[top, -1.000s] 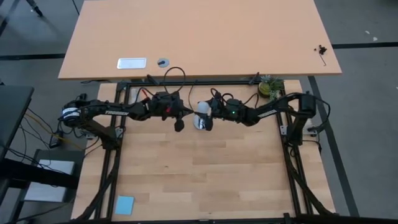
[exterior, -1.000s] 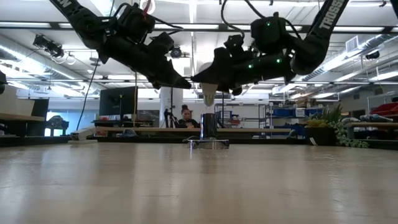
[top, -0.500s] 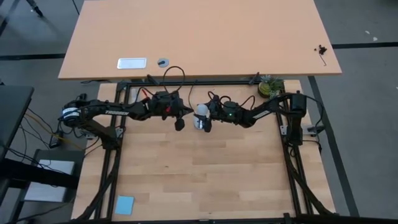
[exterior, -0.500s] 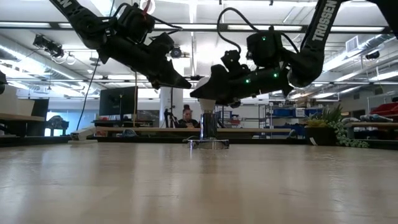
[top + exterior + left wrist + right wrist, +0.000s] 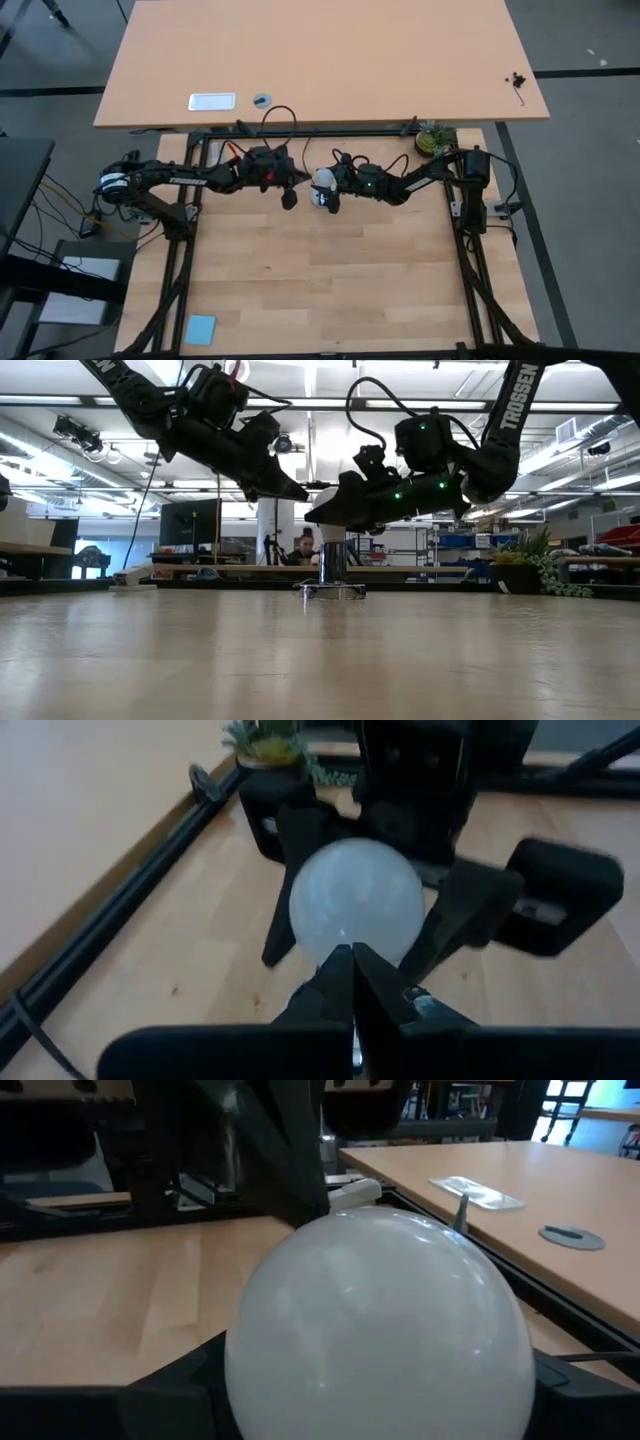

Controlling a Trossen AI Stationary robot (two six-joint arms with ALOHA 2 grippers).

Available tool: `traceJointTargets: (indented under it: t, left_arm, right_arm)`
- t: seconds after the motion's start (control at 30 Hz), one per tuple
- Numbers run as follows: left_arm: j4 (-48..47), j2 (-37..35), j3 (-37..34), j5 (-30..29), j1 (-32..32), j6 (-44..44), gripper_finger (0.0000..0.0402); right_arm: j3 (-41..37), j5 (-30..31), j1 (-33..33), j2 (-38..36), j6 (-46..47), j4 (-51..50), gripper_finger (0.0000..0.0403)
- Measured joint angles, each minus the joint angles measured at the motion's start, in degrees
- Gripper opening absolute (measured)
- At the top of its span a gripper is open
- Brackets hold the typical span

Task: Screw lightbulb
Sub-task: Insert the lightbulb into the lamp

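Nearest to my right gripper (image 5: 322, 194) is the lightbulb (image 5: 322, 180), which I hold between spread jaws, one finger on either side of the smooth, frosted white globe. From the table-level camera the bulb's lower end sits directly above the socket (image 5: 334, 567), a short upright metal cylinder on a flat, shiny round base; I cannot tell whether the threads have met.

To do this step well, I judge that I should keep the bulb's axis in line with the socket, press down only lightly, and turn gently until the threads catch. The globe is rounded and slick, so a hard squeeze or a tilt could let it slip or cross-thread.

Just beside the bulb, on its far side from my right gripper, my left gripper (image 5: 288, 201) hangs with its fingers pressed together, holding nothing, its tips close to the globe but apart from it.

Below both grippers lies the pale, matt wooden table (image 5: 330, 290), planked with visible grain. Further out, behind my right arm, a small green plant (image 5: 432, 140) stands at the table's corner. Beyond that is a smooth tan desk (image 5: 400, 60).
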Motion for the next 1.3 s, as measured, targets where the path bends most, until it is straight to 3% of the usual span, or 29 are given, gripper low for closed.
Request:
traceJointTargets:
  t: [0.37,0.87,1.0,1.17,1.3]
  left_arm:
    - [4.7,0.0,0.0,0.7,0.0,-1.4,0.0003]
    - [6.3,0.0,0.5,1.5,0.0,-1.6,0.0003]
    - [4.1,0.0,0.5,-2.2,0.0,-1.1,0.0003]
    - [3.8,0.0,0.5,-10.9,0.0,-1.1,0.0003]
    - [3.4,2.1,0.6,-11.5,0.0,-1.3,0.0003]
  right_arm:
    - [-0.4,0.3,-0.1,0.3,-0.2,-2.5,0.0285]
    - [-0.3,0.3,-0.2,0.3,-1.4,-1.2,0.0281]
    - [-0.2,0.3,-0.2,0.3,-1.6,-1.0,0.0277]
    - [-0.2,0.3,-0.2,0.2,-2.3,-0.9,0.0273]
    - [-0.2,0.3,-0.1,0.2,-2.6,-1.0,0.0268]
